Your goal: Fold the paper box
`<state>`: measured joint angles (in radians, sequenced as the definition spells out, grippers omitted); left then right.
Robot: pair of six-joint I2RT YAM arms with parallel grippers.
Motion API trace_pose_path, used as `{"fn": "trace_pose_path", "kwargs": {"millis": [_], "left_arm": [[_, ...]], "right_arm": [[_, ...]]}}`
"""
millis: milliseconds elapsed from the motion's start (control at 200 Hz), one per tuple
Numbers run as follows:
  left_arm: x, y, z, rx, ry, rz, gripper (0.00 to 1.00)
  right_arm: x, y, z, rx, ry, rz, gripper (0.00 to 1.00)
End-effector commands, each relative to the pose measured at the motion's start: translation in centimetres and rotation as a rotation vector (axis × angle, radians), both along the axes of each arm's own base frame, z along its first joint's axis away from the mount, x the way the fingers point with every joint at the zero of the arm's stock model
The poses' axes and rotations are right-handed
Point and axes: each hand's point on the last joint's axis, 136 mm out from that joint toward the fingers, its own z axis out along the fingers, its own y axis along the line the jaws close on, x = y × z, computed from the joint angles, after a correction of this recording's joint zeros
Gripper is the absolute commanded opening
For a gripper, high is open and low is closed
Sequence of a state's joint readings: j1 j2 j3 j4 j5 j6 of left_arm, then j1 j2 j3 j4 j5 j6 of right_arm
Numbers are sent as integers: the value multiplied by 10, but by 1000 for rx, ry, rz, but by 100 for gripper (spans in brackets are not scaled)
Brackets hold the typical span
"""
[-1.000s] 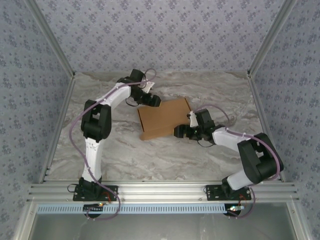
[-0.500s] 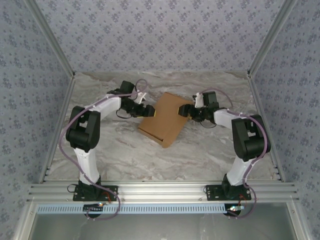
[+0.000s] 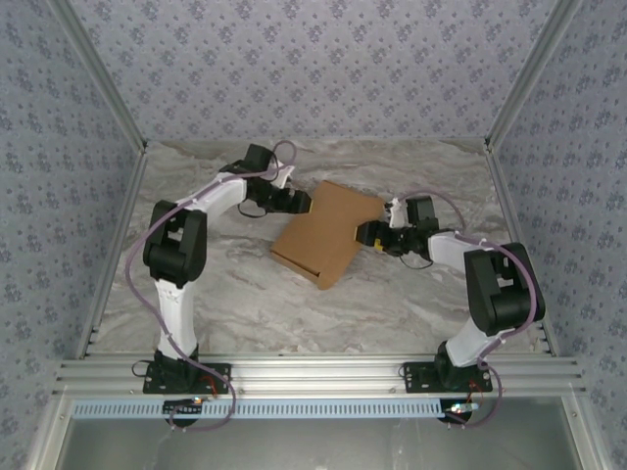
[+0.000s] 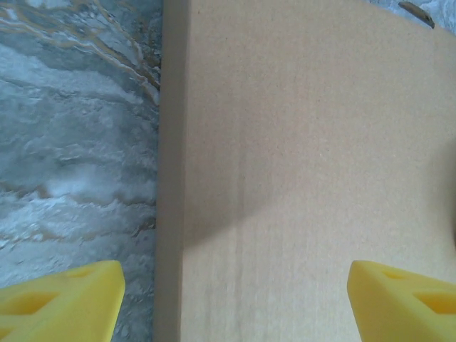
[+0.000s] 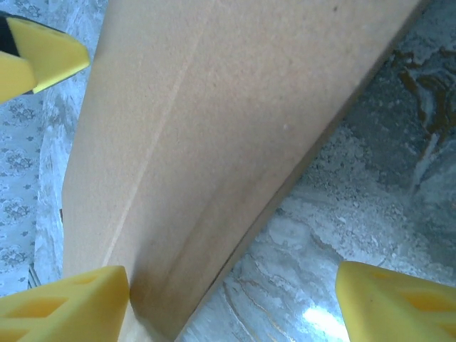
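Roughly mid-table, the paper box (image 3: pixel 328 235) lies turned like a diamond, one corner pointing at the arm bases, with bare marble table (image 3: pixel 235 313) on every side (widest toward the left and right sides). The left gripper (image 3: pixel 300 204) sits at the box's far-left edge, jaws wide apart; in the left wrist view that straight edge runs between the yellow fingers (image 4: pixel 64 299). The right gripper (image 3: pixel 362 235) meets the right edge, also spread, one finger (image 5: pixel 71 303) against the cardboard's side and the other over marble. A second ago the box lay squarer to the table; half a second ago the right gripper was at its far corner and the left one sat lower.
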<state>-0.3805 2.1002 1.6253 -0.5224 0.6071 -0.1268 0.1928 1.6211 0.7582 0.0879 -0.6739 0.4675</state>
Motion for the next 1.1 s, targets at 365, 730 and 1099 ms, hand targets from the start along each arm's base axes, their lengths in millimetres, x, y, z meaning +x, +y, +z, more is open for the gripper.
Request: {"fn": "trace_pose_path", "kwargs": {"millis": [365,730,1099], "left_arm": [[-12,1,-40,60,106,-20,66],[-26,-4,-37,-55,165,45,56],[-39,-10,-32,-175,228,105,43]], "right_arm": [[10,5,-11,74,10,1,32],[26,10,-9,117,7,-19,18],[33,13,4,133,-30,-14,9]]}}
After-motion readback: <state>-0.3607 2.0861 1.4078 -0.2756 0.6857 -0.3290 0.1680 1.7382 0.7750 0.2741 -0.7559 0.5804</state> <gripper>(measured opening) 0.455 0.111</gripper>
